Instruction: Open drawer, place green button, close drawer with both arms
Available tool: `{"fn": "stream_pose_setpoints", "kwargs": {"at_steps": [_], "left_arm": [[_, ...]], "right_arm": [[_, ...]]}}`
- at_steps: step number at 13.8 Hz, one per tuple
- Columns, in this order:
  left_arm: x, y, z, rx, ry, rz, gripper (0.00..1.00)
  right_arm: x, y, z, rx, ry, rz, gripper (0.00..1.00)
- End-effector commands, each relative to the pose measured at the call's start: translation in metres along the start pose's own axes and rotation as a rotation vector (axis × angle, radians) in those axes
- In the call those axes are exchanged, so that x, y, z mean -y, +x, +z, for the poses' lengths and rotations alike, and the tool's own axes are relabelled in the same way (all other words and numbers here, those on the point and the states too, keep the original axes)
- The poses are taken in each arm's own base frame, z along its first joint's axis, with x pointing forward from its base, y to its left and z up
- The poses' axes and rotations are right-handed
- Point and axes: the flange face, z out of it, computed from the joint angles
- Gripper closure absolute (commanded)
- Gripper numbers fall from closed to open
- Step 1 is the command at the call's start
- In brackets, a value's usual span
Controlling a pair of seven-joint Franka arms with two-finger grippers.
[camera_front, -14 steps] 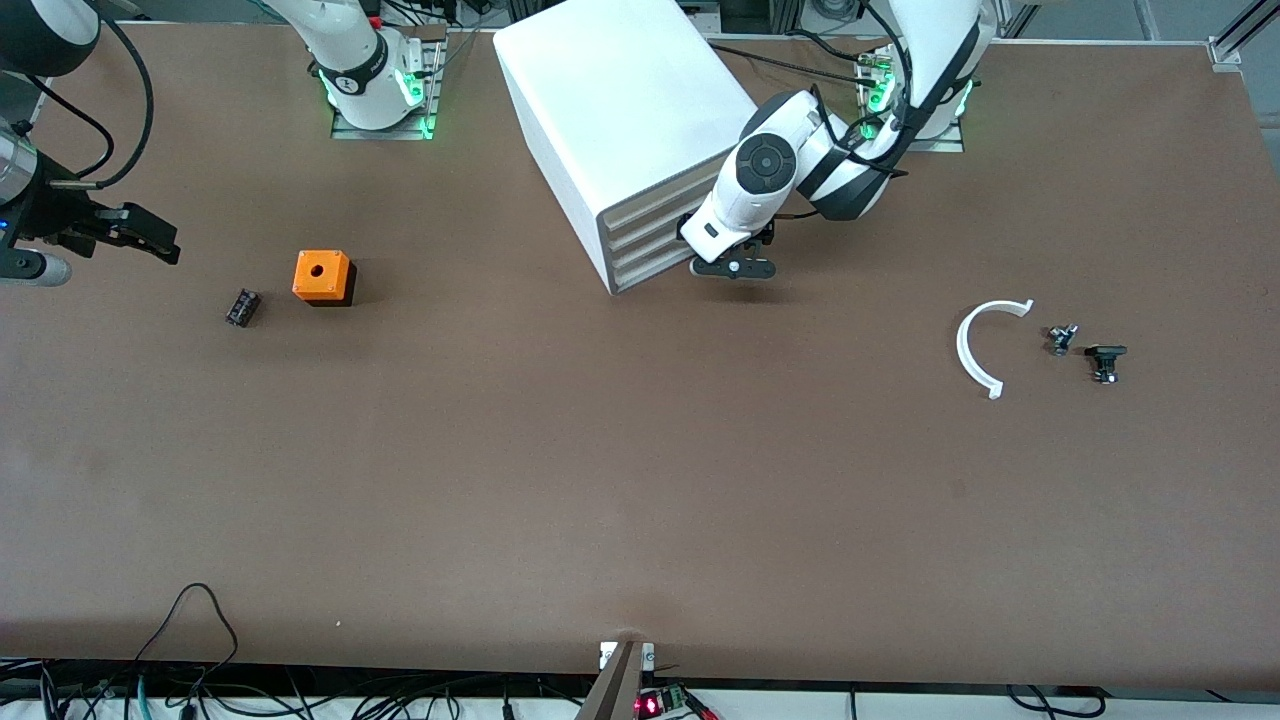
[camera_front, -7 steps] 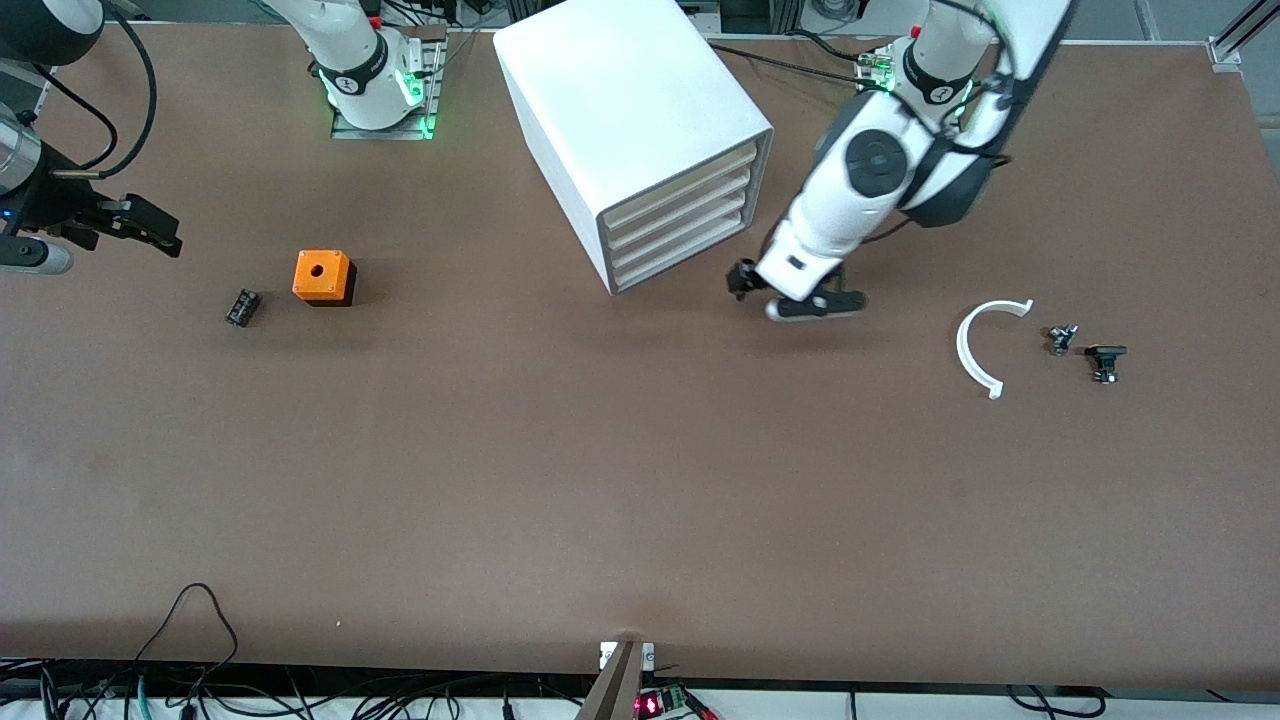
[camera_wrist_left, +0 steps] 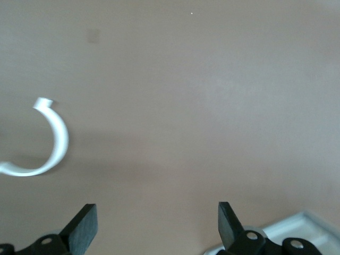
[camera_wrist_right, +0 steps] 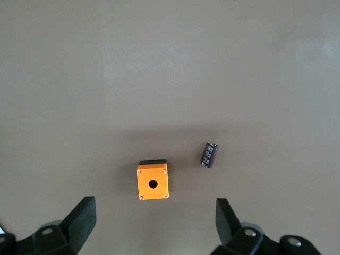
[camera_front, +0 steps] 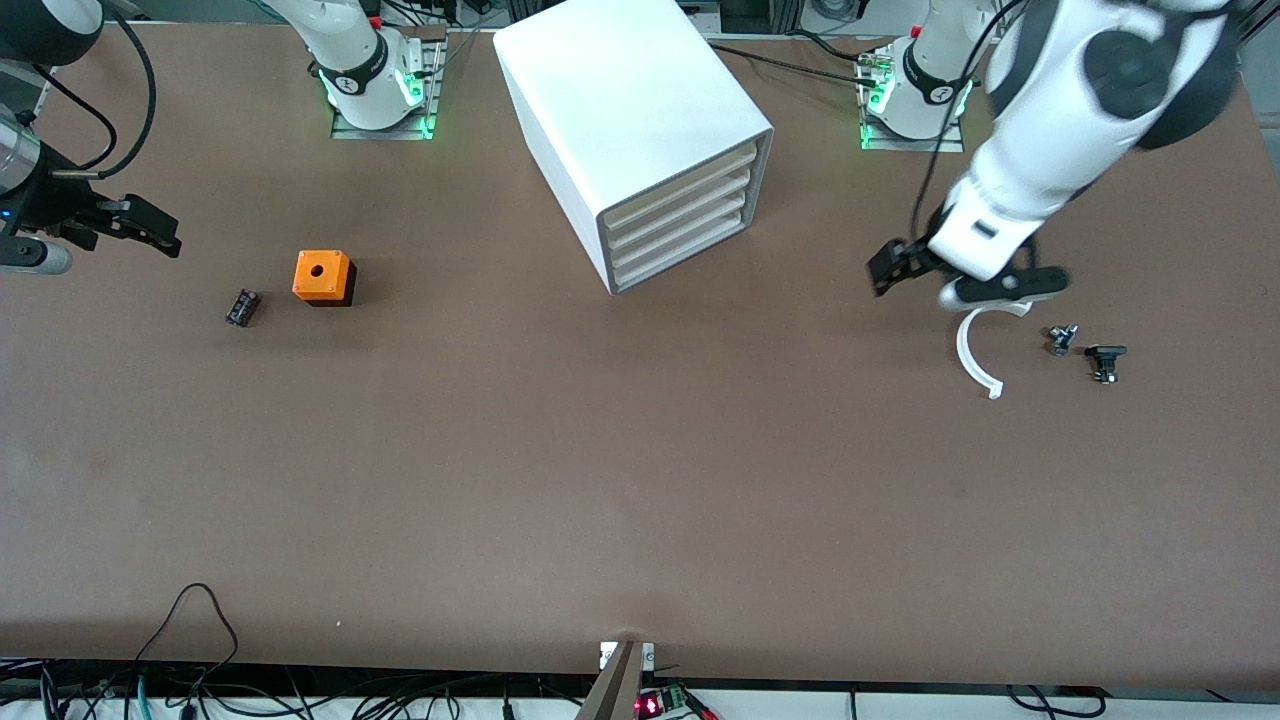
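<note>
Brown tabletop: at nine o'clock the right gripper (camera_front: 160, 240) hangs released over bare table. At ten lie a black capacitor (camera_front: 242, 307) and an orange cube (camera_front: 322, 277), both framed in the right wrist view. At twelve, the white cabinet (camera_front: 620, 90) keeps its four cream-fronted drawers (camera_front: 680, 215) shut, contents hidden. At three, the left gripper (camera_wrist_left: 156, 212), fingers spread, hovers beside a white arc (camera_front: 965, 350) near two small dark parts (camera_front: 1061, 338); no green cap is discernible.

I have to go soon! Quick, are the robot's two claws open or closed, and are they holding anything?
Left gripper: open, holding nothing, over the table by the white curved piece.
Right gripper: open, holding nothing, waiting up above the orange cube.
</note>
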Motion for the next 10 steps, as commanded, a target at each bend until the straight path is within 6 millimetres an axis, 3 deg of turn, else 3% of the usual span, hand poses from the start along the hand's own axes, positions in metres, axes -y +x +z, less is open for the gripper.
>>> {"fn": "stream_pose_setpoints", "kwargs": {"at_steps": [1, 3, 6, 10], "left_arm": [[0.052, 0.018, -0.055, -0.001, -0.003, 0.133, 0.00], [0.096, 0.018, -0.079, 0.022, -0.005, 0.103, 0.00], [0.134, 0.008, -0.104, 0.075, -0.009, 0.039, 0.00], [0.105, 0.007, -0.099, 0.083, 0.003, 0.084, 0.00]], "right_arm": [[0.001, -0.008, -0.004, -0.011, 0.021, -0.016, 0.00], [0.000, -0.008, -0.004, -0.011, 0.022, -0.014, 0.00], [0.000, -0.007, -0.003, -0.009, 0.020, -0.014, 0.00], [0.000, -0.007, -0.003, -0.008, 0.020, -0.014, 0.00]]}}
